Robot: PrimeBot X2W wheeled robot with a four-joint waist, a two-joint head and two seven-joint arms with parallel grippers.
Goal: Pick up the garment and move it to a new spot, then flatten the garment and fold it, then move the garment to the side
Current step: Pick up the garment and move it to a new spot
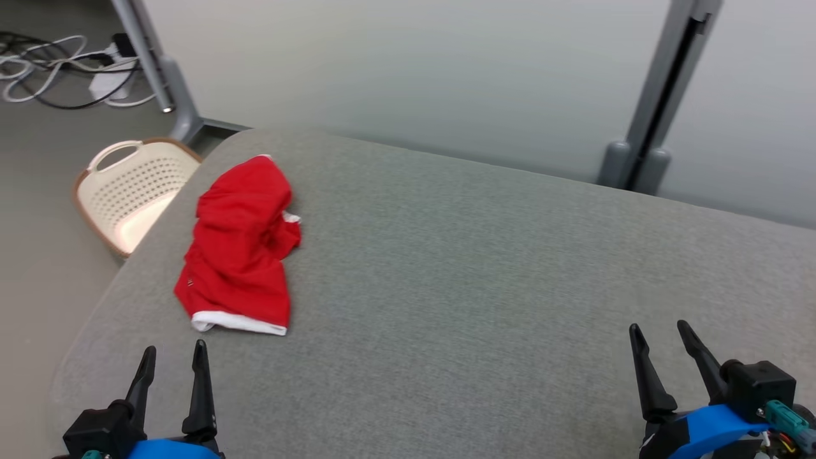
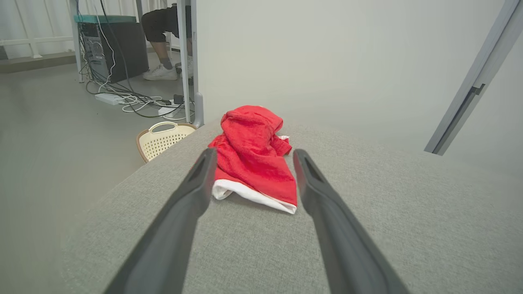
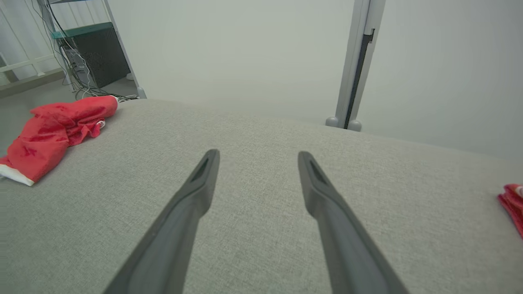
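A crumpled red garment (image 1: 239, 245) with a white hem lies on the left part of the grey padded table (image 1: 478, 287). In the left wrist view the garment (image 2: 253, 157) lies just beyond my fingertips, and the right wrist view has the garment (image 3: 55, 134) far to its left. My left gripper (image 1: 174, 357) hovers open at the near left edge, short of the white hem. My right gripper (image 1: 660, 335) stands open at the near right with bare table between its fingers. Nothing is held.
A cream perforated basket (image 1: 131, 191) sits on the floor beside the table's far left corner. Cables (image 1: 57, 70) lie on the floor behind it. A grey wall with posts (image 1: 644, 153) backs the table. Another red cloth piece (image 3: 512, 204) lies at the table's right edge. A person's legs (image 2: 161, 45) show far off.
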